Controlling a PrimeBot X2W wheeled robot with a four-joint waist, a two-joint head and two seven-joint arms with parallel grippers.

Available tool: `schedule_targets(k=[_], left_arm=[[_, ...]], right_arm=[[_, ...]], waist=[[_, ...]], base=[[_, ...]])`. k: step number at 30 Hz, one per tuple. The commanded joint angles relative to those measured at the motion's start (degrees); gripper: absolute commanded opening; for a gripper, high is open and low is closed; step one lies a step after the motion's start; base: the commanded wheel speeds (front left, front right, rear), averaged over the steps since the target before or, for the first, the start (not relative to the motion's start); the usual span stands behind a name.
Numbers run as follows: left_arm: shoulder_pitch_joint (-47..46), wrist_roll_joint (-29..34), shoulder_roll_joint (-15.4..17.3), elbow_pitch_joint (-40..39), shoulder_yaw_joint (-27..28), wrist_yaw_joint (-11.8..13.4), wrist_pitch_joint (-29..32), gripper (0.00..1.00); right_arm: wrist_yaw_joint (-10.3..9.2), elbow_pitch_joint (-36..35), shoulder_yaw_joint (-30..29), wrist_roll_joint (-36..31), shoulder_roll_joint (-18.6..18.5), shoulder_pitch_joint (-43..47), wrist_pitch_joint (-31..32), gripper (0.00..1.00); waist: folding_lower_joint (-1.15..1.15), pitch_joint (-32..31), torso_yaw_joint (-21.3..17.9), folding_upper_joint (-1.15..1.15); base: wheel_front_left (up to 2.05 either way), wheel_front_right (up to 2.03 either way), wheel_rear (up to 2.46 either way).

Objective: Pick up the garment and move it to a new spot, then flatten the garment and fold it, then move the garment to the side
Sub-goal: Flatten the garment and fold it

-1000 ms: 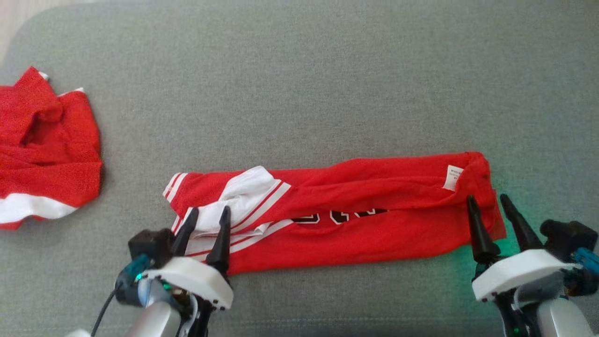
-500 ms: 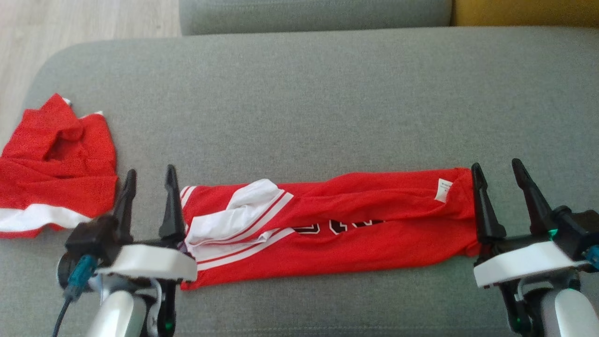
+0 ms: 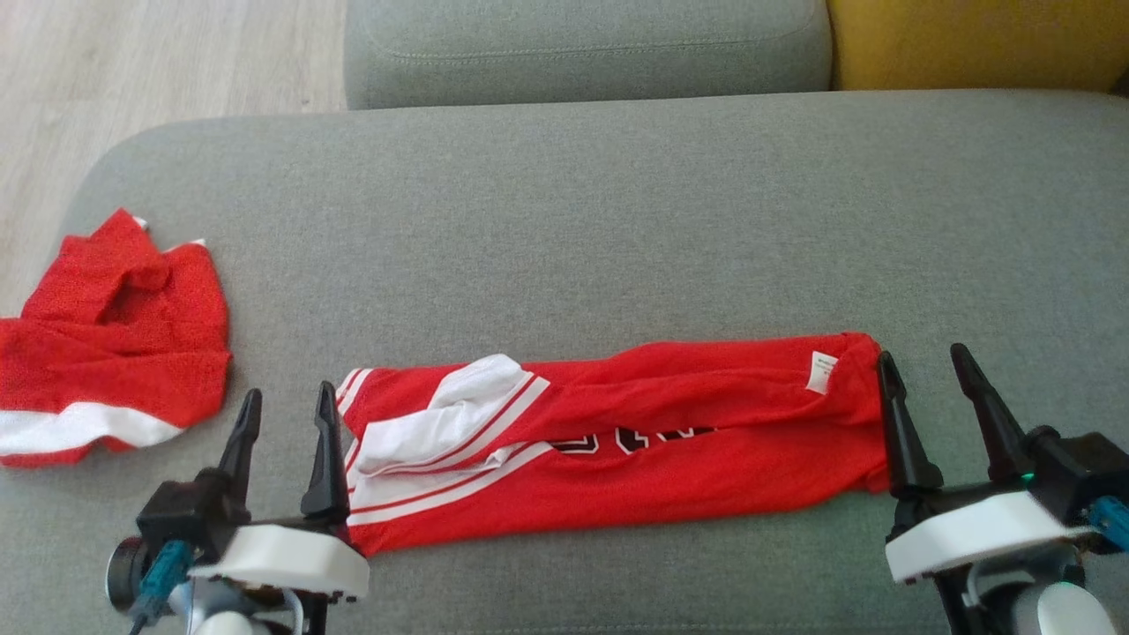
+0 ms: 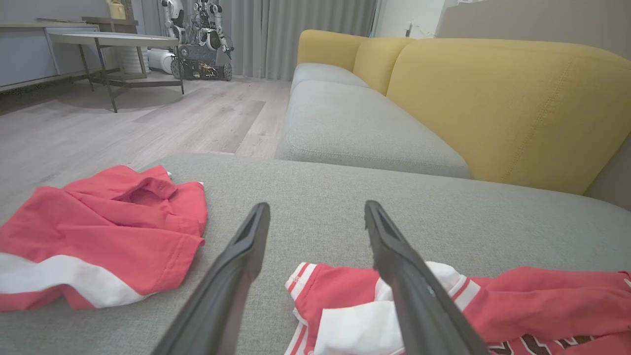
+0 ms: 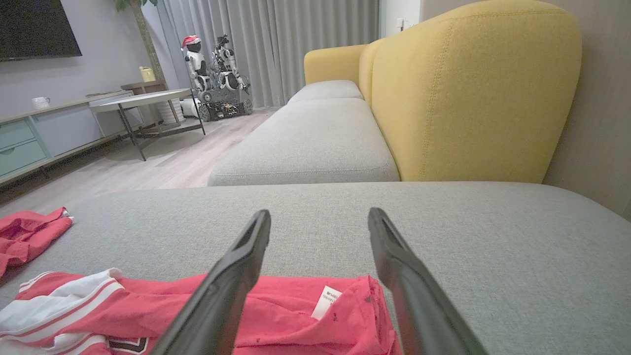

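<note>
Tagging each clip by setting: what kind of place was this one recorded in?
Probably a living room, possibly a staged test one: a grey-and-yellow sofa, a table on a wood floor, a wall TV, and another robot parked by the curtains.

Looked steeply down from head onto seat [image 3: 564, 229]; skimmed low across it from both wrists, sharing the garment [image 3: 670, 459].

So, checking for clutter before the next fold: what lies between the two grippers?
The long folded red garment, lying on the grey cushion, spans the stretch from left gripper to right gripper; the head view shows it.
</note>
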Motion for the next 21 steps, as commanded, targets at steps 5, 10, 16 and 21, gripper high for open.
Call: schedule_targets(k=[5,10,16,21], left_arm=[[-1.7,0.8,1.4,-1.7,1.5,0.4,0.3,1.00],[-2.5,1.0,1.5,-1.7,1.1,0.4,0.6,1.00],[-4.8,1.2,1.1,-1.3,0.0,-0.3,0.6,1.00],[-6.9,1.3,0.6,-0.5,-0.7,-1.0,0.4,1.00]], right_arm=[[-0.05,-2.2,1.0,-0.2,-0.1,-1.0,0.4,1.00],[-0.05,-1.4,0.4,0.0,0.0,-1.7,0.6,1.00],[-0.05,4.0,-1.9,0.7,-0.7,-6.2,0.4,1.00],[-0.05,11.5,-3.7,0.4,-2.0,-10.7,0.7,1.00]], waist=[[0.00,0.0,0.1,0.00],[0.00,0.6,0.3,0.00],[0.00,2.7,1.3,0.00],[0.00,4.4,2.2,0.00]], base=[[0.00,0.00,0.00],[0.00,0.00,0.00],[0.00,0.00,0.00],[0.00,0.00,0.00]])
